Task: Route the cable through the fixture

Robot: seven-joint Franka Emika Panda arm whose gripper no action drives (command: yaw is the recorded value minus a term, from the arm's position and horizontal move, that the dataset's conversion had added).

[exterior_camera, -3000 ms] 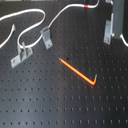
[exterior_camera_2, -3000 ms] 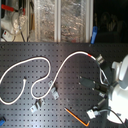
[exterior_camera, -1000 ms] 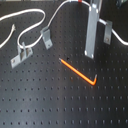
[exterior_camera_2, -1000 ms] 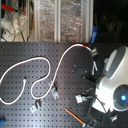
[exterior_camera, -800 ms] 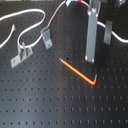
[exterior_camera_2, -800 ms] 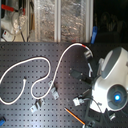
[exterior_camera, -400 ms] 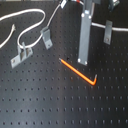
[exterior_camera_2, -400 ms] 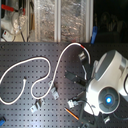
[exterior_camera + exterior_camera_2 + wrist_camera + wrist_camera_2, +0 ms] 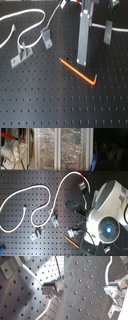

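first exterior view showed the tool as a grey vertical column in the upper right of the frame, its tip low over the black perforated counter, just above the stiff orange rod lying diagonally at centre. whether its jaws were open or closed could not be told; nothing visibly sat between them. the cable lay across the upper left of the frame, looping down to the grey fixture brackets, which stood bolted to the counter in a loose row, probably so the cord could be threaded from one to the next. another bracket stood at the upper right with cable running off past it. second exterior view showed the cable snaking over the left half of the frame and rising to a red band near upper centre, while the white arm body filled the lower right. the tool seemed low to pick up, and right by the cable's loops, so routing looked barely started.
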